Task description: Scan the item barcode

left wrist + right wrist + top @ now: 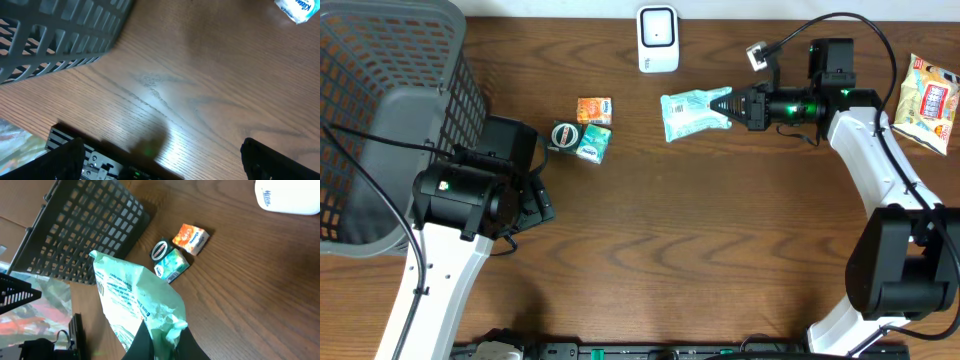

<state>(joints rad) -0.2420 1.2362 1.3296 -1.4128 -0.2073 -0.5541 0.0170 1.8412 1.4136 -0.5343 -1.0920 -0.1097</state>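
It looks like a mock shop checkout in a lab: the wooden tabletop carries a white scanner, a grey basket, small packaged goods, and two robot arms.

Grey basket, orange box and snack bag sit apart.

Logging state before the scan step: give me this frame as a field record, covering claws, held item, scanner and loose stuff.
right claw: shut on green packet, pinched at one end
left claw: open, empty, over bare wood beside basket
scanner: white, far side of table, apart from packet
loose items: orange box, teal box, round tin, clustered together
snack bag: far right
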